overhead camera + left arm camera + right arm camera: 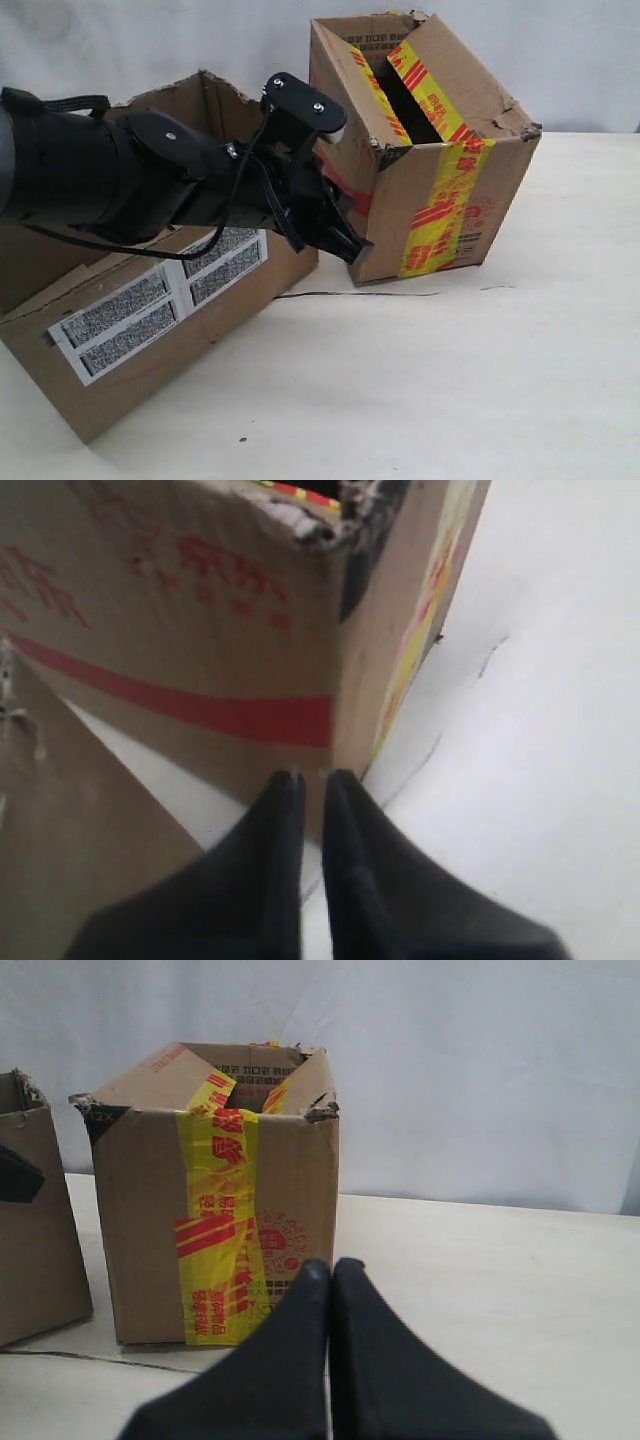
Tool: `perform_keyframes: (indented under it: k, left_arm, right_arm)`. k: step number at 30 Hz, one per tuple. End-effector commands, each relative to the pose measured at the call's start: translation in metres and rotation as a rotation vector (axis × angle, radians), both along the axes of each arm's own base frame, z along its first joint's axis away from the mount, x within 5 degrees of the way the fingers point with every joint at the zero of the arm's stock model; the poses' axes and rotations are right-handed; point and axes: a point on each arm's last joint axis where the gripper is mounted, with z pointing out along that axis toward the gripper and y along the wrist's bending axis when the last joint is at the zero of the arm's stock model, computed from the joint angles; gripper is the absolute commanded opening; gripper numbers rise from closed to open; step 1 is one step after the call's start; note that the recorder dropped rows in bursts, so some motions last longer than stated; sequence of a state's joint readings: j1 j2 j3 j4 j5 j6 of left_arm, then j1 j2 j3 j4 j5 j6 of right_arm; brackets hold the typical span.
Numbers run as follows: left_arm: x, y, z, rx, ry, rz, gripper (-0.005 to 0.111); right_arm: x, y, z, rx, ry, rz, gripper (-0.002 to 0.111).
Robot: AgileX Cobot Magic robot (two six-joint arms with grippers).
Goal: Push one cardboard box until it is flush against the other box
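Exterior view
Low box (150,340): lies along the left edge of the surface (480,380), slanting from the near left corner toward the far edge. Its top rim is torn, and white barcode labels (165,300) are on its long near side.
Taped box (440,170): stands near the far edge, about midway along it, turned corner-on. Yellow tape with red print crosses its open top and runs down one side. Its corners are dented.
Left fingers (350,243): clenched, reaching over the low box's far end to the taped box's lower near corner. Cannot tell whether they touch it or stop just short.
Dark line (350,294): thin, on the surface just off the taped box's base.

Left wrist view
Left fingers (300,790): drawn together with only a slit between them, holding nothing, aimed low at the taped box's upright corner edge.
Taped box (200,630): has a red band across one side and yellow tape on the adjoining side.
Low box (60,860): a wedge of bare surface (160,770) separates it from the taped box, so the two are not flush.

Right wrist view
Right fingers (325,1275): pressed together and empty, well above the surface, pointing at the taped box (215,1210) and apart from it.
Low box (35,1240): partly seen, just beside the taped box with a narrow gap between them.
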State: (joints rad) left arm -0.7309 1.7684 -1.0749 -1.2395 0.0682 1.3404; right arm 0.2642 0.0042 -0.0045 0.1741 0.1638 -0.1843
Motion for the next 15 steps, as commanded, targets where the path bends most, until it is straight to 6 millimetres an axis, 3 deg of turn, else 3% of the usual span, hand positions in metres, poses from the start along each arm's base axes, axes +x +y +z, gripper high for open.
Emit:
perform_keyframes:
  k: [1,3,4,5,6,7,8,9,11,15]
  left_arm:
    - [-0.017,0.015,0.063,-0.091,-0.128,-0.043,0.000]
    - [-0.050,0.047,0.130,-0.207,-0.278,-0.056,0.000]
    - [-0.061,0.059,0.143,-0.226,-0.319,-0.055,0.000]
    - [-0.084,0.086,0.158,-0.263,-0.373,-0.032,0.000]
    - [-0.094,0.098,0.157,-0.276,-0.377,-0.015,0.000]
    - [-0.116,0.129,0.159,-0.301,-0.418,0.040,0.000]
    - [-0.124,0.143,0.159,-0.314,-0.435,0.081,0.000]
    - [-0.146,0.173,0.161,-0.330,-0.515,0.162,0.000]
    - [-0.171,0.211,0.161,-0.355,-0.630,0.335,0.000]
    - [-0.196,0.243,0.163,-0.323,-0.776,0.545,0.000]
  right_arm:
    - [0.000,0.000,-0.001,-0.007,-0.004,-0.008,0.000]
    - [0.000,0.000,-0.001,-0.007,-0.004,-0.008,0.000]
    - [0.000,0.000,-0.001,-0.007,-0.004,-0.008,0.000]
    - [0.000,0.000,-0.001,-0.007,-0.004,-0.008,0.000]
    - [0.000,0.000,-0.001,-0.007,-0.004,-0.008,0.000]
    - [0.000,0.000,-0.001,-0.007,-0.004,-0.008,0.000]
    - [0.000,0.000,-0.001,-0.007,-0.004,-0.008,0.000]
    - [0.000,0.000,-0.001,-0.007,-0.004,-0.008,0.000]
    - [0.000,0.000,-0.001,-0.007,-0.004,-0.008,0.000]
    - [0.000,0.000,-0.001,-0.007,-0.004,-0.008,0.000]
